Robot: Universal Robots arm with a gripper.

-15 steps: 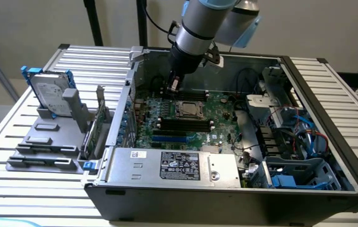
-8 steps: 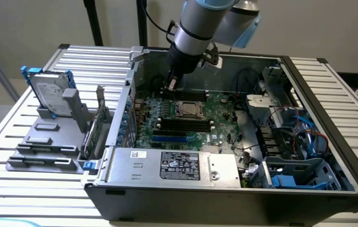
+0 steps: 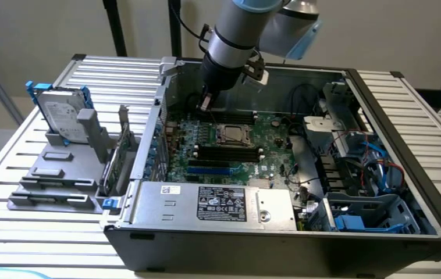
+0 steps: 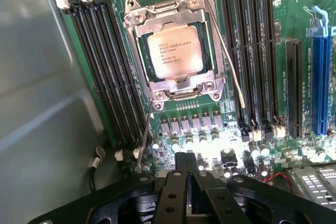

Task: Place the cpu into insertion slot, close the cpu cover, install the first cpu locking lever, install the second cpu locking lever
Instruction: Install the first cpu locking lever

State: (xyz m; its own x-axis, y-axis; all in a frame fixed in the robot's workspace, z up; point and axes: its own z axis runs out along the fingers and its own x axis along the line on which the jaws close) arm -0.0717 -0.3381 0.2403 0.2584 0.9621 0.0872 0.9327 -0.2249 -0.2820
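The cpu (image 4: 175,52), pale tan-gold, lies in the insertion slot (image 4: 137,51) on the green motherboard (image 4: 262,145). The silver cpu cover (image 4: 176,83) is folded down around it, its window framing the chip. Two thin wire locking levers stand free of the socket, one (image 4: 227,56) along one side and the other (image 4: 144,135) running from a corner toward my gripper. My gripper (image 4: 188,158) is shut with nothing between its fingers, a short way from the socket's edge. In the exterior view the gripper (image 3: 205,106) hangs inside the open computer case, just behind the socket (image 3: 234,133).
Black memory slots (image 4: 110,72) flank the socket on both sides, with a blue slot (image 4: 320,72) further off. The case's grey wall (image 4: 42,103) rises close by. A power supply (image 3: 220,203), cables and drive bay (image 3: 360,174) fill the case. A hard drive (image 3: 61,116) stands on the slatted table.
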